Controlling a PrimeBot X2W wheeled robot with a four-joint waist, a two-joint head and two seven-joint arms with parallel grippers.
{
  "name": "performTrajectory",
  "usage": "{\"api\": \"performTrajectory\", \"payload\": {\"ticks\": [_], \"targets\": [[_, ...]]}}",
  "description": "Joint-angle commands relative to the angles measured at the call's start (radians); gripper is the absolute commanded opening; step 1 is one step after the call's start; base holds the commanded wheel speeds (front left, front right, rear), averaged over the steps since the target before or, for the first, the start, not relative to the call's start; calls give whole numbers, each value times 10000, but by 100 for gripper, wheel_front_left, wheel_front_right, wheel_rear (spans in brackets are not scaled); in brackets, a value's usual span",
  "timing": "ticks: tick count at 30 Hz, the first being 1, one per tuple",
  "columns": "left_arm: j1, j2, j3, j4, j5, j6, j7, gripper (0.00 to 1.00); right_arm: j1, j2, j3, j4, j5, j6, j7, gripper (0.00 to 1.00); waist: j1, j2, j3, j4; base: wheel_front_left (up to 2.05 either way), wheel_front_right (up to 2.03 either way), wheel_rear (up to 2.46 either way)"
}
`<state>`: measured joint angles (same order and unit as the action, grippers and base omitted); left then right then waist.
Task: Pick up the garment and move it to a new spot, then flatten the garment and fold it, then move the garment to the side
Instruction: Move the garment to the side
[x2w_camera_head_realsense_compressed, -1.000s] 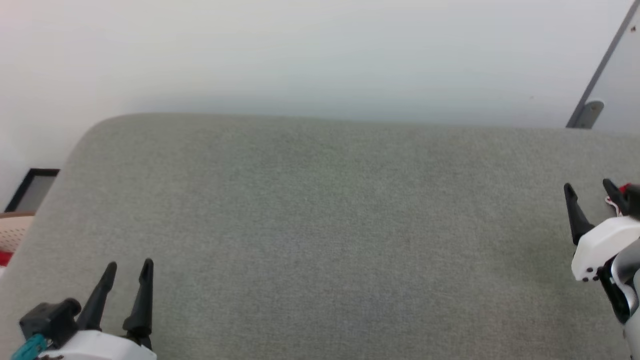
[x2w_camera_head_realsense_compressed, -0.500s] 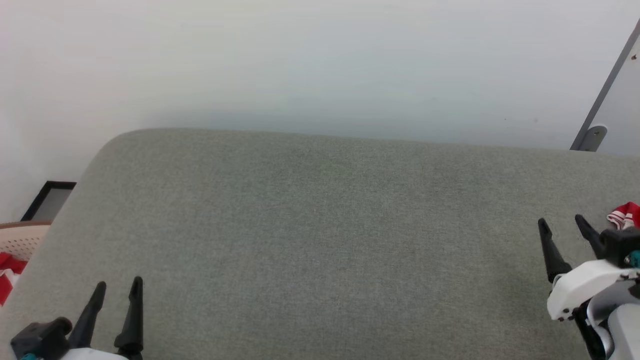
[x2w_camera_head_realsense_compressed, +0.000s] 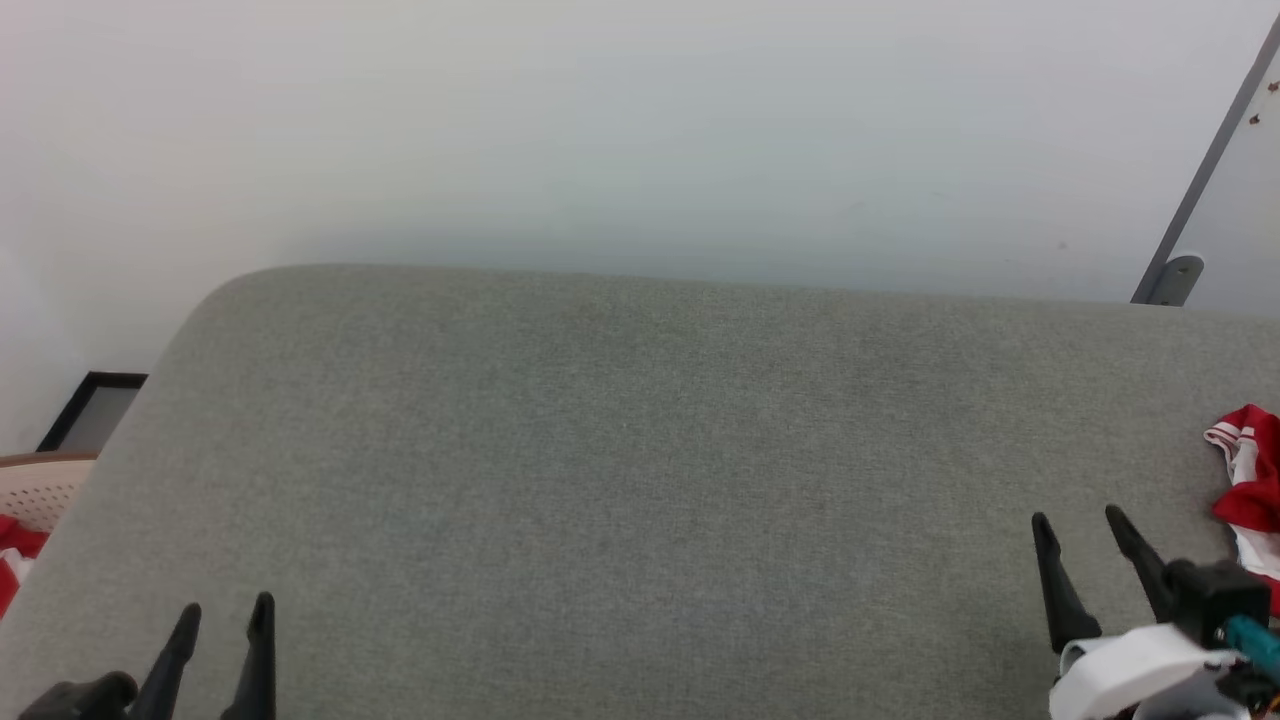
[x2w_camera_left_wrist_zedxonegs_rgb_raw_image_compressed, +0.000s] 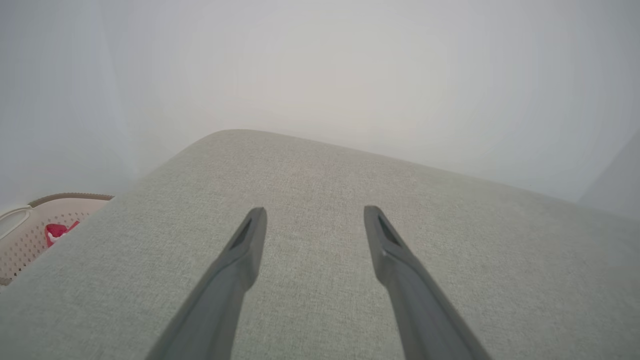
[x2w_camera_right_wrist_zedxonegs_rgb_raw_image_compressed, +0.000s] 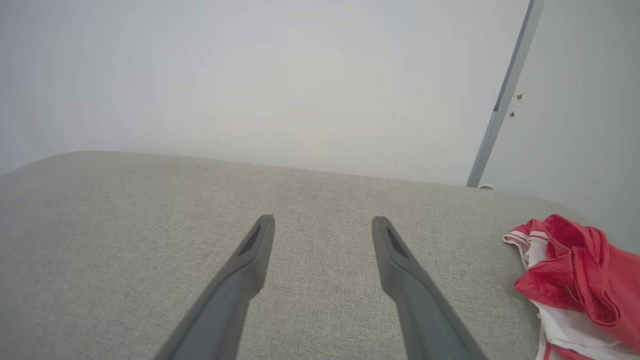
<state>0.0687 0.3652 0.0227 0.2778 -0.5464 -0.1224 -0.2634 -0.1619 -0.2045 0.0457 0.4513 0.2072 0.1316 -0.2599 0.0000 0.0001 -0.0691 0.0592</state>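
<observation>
Lying crumpled at three o'clock on grey padded surface (x2w_camera_head_realsense_compressed: 640, 450): red-and-white fabric T-shirt (x2w_camera_head_realsense_compressed: 1250, 480). Black-fingered left gripper (x2w_camera_head_realsense_compressed: 226, 605) and right gripper (x2w_camera_head_realsense_compressed: 1078, 518) gape empty; the right should pinch a raised fold.

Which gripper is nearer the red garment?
Right. The right gripper is open just left of the garment, not touching; the left gripper is across the grey surface, far left.

- a plain indoor room with laundry things; home or test room, cannot tell
- grey fabric-covered surface (x2w_camera_head_realsense_compressed: 640, 480) against a bare white wall (x2w_camera_head_realsense_compressed: 600, 120)
- pale perforated laundry basket (x2w_camera_left_wrist_zedxonegs_rgb_raw_image_compressed: 20, 250) beside it, crumpled red garment (x2w_camera_right_wrist_zedxonegs_rgb_raw_image_compressed: 575, 255) on it
</observation>
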Motion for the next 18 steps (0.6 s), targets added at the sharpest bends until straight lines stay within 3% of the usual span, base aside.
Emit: {"api": "performTrajectory", "payload": {"ticks": [1,9,18], "targets": [[134,-23,-5,104,115,-31,-6,100,353,171,-114,-281,-162,-21,-50,100,0,-1,2,-7,0,0,0],[259,-96,-140,110,373,-84,-6,100,1578,847,-578,-1597,-563,-21,-53,100,0,-1,15,-68,0,0,0],[377,87,-441,-77,115,-91,-6,100,2125,1173,-621,-2396,-827,-21,-54,100,0,-1,24,-184,0,0,0]]}}
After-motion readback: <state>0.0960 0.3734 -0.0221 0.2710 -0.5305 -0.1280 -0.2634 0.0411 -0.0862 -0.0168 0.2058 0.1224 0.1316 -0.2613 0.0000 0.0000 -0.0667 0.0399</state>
